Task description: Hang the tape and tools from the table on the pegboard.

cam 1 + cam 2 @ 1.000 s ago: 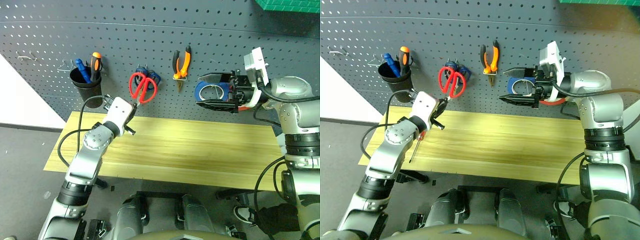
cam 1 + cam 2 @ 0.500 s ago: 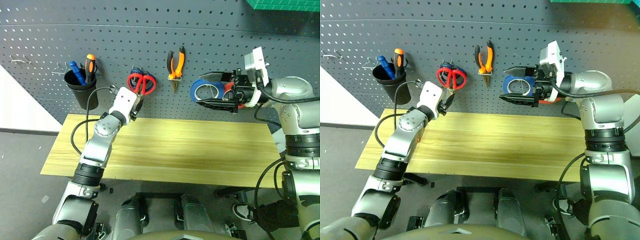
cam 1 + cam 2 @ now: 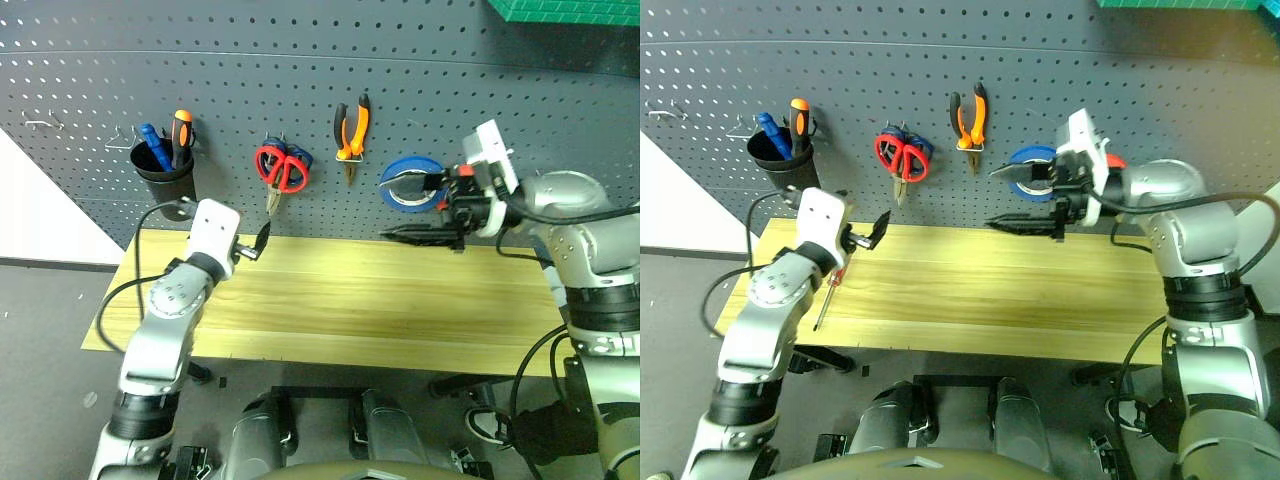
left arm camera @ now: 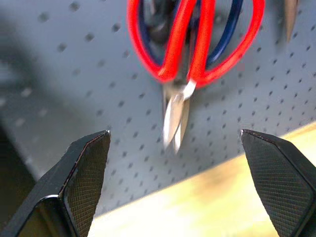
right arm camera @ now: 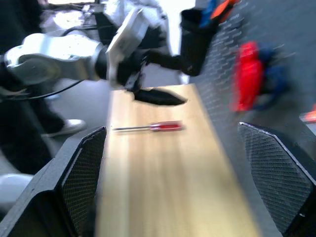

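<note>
A dark grey pegboard (image 3: 300, 60) stands behind a long table (image 3: 400, 310) of pale yellow wood. At the far left of the board, a black cup (image 3: 165, 182) holds a blue screwdriver (image 3: 153, 146) and an orange-and-black one (image 3: 181, 127). Below it, the left gripper (image 4: 173, 182) hovers over the table's left end with its fingers spread wide and empty, pointing at the board. A slim red-handled screwdriver (image 3: 830, 296) lies on the table beside that arm. Next along the board, red-handled scissors (image 3: 279, 172) hang blades down over a blue-handled pair (image 3: 300, 157). Orange-and-black pliers (image 3: 351, 130) hang to their right. A blue tape roll (image 3: 405, 184) hangs further right, with a red roll (image 3: 1113, 161) partly hidden past it. The right gripper (image 3: 420, 205) floats in front of the blue roll, its fingers wide apart and holding nothing.
</note>
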Tool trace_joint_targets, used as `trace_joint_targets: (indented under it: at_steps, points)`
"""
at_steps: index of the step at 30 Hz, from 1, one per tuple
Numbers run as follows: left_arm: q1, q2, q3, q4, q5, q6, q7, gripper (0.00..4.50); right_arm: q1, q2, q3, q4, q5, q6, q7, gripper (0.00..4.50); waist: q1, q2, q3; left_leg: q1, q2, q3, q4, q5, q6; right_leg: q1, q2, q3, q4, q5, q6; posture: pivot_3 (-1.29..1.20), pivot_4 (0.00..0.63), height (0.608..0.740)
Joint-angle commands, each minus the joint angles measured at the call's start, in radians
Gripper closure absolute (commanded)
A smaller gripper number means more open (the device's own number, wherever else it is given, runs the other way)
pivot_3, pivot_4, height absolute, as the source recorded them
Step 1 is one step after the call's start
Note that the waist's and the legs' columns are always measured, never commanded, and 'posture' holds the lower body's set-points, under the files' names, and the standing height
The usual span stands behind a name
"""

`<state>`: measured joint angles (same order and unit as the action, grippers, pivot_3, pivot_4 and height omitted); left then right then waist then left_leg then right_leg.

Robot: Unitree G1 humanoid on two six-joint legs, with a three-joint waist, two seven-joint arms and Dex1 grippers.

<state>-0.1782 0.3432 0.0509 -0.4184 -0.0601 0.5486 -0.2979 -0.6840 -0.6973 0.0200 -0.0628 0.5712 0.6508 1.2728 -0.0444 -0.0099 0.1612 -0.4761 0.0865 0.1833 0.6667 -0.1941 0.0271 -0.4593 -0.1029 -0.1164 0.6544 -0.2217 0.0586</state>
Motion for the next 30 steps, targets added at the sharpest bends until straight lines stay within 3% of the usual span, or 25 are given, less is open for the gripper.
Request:
trace_joint_targets:
  at_steps: [1, 9, 21, 30]
  points:
    - [0.053, -0.003, 0.085, -0.095, -0.105, 0.094, -0.031, 0.09, 0.018, 0.030, 0.013, -0.101, 0.053, 0.061, -0.041, 0.00, 0.001, 0.000, -0.001, 0.000, 0.000, 0.000, 0.000, 0.000, 0.000, 0.000, 0.000, 0.000, 0.000, 0.000, 0.000, -0.03, 0.094, 0.730]
    - [0.125, 0.089, 0.147, -0.036, -0.164, 0.155, -0.099, 0.09, 0.044, 0.120, 0.127, -0.034, -0.048, 0.015, -0.116, 0.00, 0.008, -0.002, -0.003, 0.000, 0.000, 0.000, 0.000, -0.001, 0.000, 0.001, 0.000, 0.000, 0.000, 0.000, 0.000, 0.00, 0.118, 0.730]
    - [-0.032, 0.158, 0.164, 0.215, -0.110, 0.405, 0.038, 0.09, -0.074, 0.234, 0.211, 0.144, -0.158, 0.020, -0.184, 0.00, 0.029, -0.003, 0.005, 0.001, 0.000, 0.000, 0.000, -0.004, 0.006, 0.000, 0.000, 0.001, 0.000, -0.001, -0.001, 0.03, 0.248, 0.730]
    - [-0.179, 0.138, 0.165, 0.355, -0.130, 0.530, 0.066, 0.09, -0.074, 0.195, 0.219, 0.151, -0.184, 0.066, -0.165, 0.00, 0.044, -0.005, 0.092, 0.006, 0.001, -0.001, 0.000, -0.006, 0.008, 0.003, -0.007, 0.002, 0.001, -0.004, -0.007, 0.03, 0.363, 0.730]
